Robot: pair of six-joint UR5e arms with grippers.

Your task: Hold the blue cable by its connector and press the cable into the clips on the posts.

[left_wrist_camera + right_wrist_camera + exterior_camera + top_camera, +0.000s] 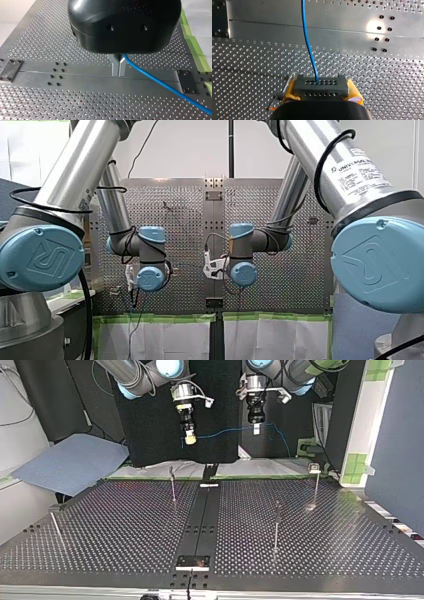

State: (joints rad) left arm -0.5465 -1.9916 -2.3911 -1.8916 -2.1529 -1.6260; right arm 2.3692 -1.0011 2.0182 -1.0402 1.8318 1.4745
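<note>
A: right fingers (290,91) clamp connector (321,86); left fingers (115,67) pinch cable (225,432), strung well above posts (276,530).
B: risk: slack cable could miss clips (314,467), or slip from left pinch when pulled taut.

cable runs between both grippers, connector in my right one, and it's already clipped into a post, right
Not clipped. The top view shows the cable in the air between my right gripper and my left gripper, above the posts. The connector is in my right gripper, as you said.

Perforated table (75,82) is brushed metal; blue cable (162,82) glossy plastic.
</note>
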